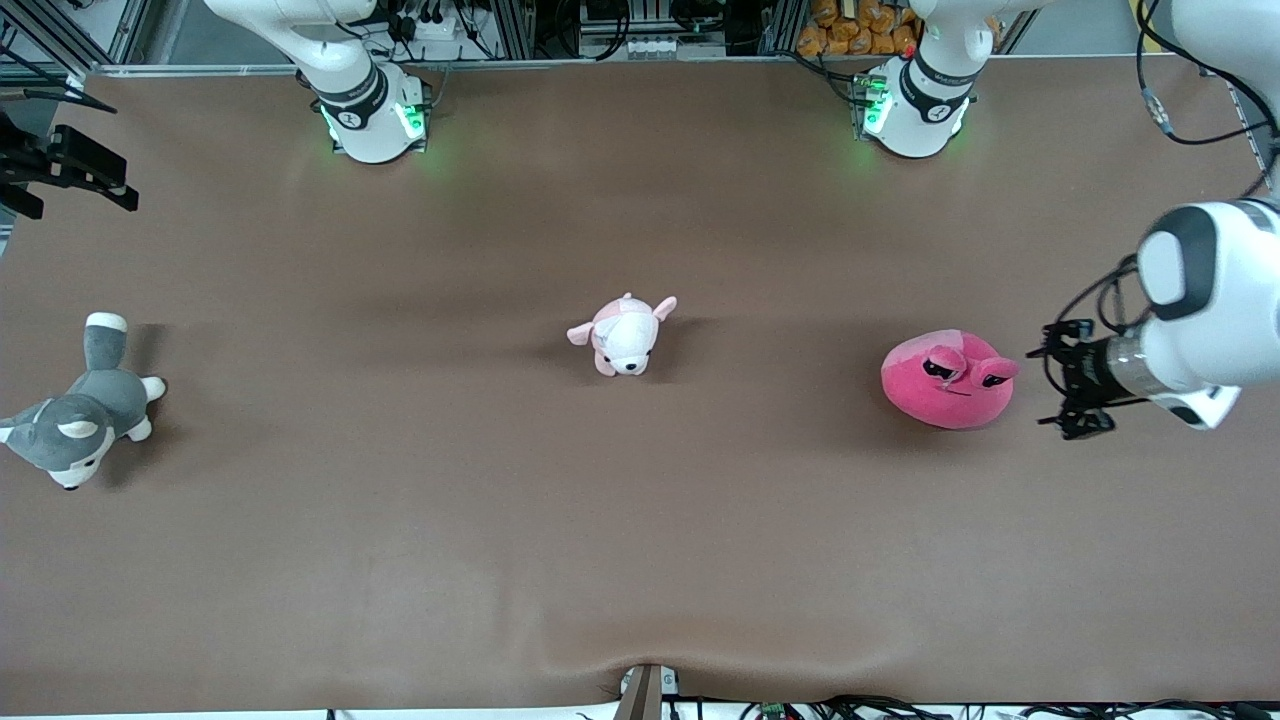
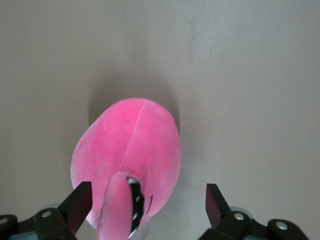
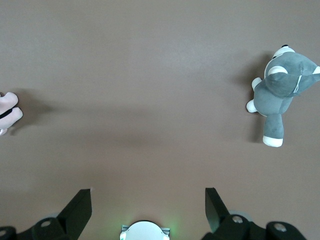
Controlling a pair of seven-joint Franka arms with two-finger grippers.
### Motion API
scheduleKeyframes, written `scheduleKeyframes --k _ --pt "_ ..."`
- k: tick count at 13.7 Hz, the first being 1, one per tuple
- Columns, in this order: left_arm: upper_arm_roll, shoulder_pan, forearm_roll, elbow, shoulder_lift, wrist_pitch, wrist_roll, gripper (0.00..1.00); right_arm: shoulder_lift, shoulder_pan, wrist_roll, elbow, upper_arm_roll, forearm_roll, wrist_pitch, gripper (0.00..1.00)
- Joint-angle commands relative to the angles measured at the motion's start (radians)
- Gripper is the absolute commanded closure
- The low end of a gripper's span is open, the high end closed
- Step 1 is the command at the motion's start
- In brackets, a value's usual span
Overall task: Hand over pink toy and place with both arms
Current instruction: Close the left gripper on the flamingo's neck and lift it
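Brown table (image 1: 640, 560): left tool (image 2: 145, 205) spread wide above pink toy (image 1: 946, 381), gripping nothing; right tool (image 3: 148, 207) released, empty.

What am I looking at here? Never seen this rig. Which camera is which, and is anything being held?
Two white robot arms are bolted along one edge of a brown table, each ending in a two-finger gripper. The wide picture comes from a high camera facing them. The other two come from cameras on each arm's wrist, looking past the black fingers.

Three plush toys lie on the table: a pink toy toward the left arm's end, a small puppy in the middle, and a husky toward the right arm's end.

The left gripper is open beside the pink toy, which sits just ahead of its fingers in its wrist view. The right gripper is open, high over bare table near its own base, waiting. Nothing is held.
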Motion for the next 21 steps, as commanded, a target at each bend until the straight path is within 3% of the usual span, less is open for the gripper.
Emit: scheduleKeyframes --k 1,12,13,15,17,21 --pt "-0.013 0.008 -0.01 -0.089 -0.09 0.04 -0.012 0.0 -0.008 -0.006 0.006 0.0 0.002 0.0 -0.007 0.0" --pt "-0.039 0.011 -0.019 -0.134 -0.074 0.091 -0.019 0.0 -0.007 -0.007 0.0 0.0 0.002 0.0 -0.007 0.0" --pt "-0.039 0.011 -0.022 -0.132 -0.071 0.091 -0.021 0.1 -0.007 -0.007 0.0 0.0 0.002 0.0 -0.007 0.0" --pt "-0.039 0.009 -0.025 -0.132 -0.064 0.091 -0.021 0.15 -0.005 -0.009 -0.001 0.0 0.002 0.0 -0.007 0.0" --pt "-0.039 0.009 -0.033 -0.132 -0.054 0.091 -0.022 0.29 -0.005 -0.007 -0.003 0.0 0.002 -0.001 -0.005 0.0" --pt "-0.068 0.006 -0.033 -0.132 -0.054 0.091 -0.016 0.83 0.006 -0.01 -0.009 0.004 0.002 -0.016 -0.004 0.0"
